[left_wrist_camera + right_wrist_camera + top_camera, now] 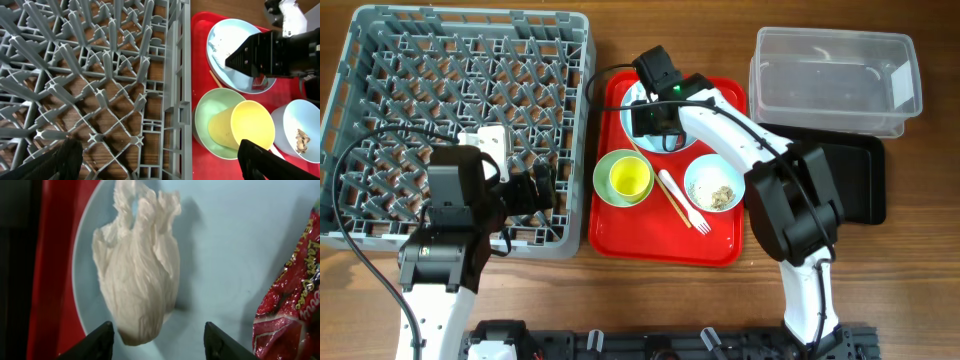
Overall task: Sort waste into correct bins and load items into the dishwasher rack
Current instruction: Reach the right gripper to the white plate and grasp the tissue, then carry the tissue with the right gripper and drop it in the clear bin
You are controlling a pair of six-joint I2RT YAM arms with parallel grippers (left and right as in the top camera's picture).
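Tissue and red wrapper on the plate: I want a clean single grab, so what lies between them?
Nothing but bare pale blue plate separates the white tissue from the red wrapper, as the right wrist view shows.

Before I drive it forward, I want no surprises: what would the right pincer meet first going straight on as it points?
Most likely the tissue, lying on the plate ahead of the open right pincer; the wrapper sits off to the side. Depth is unclear.
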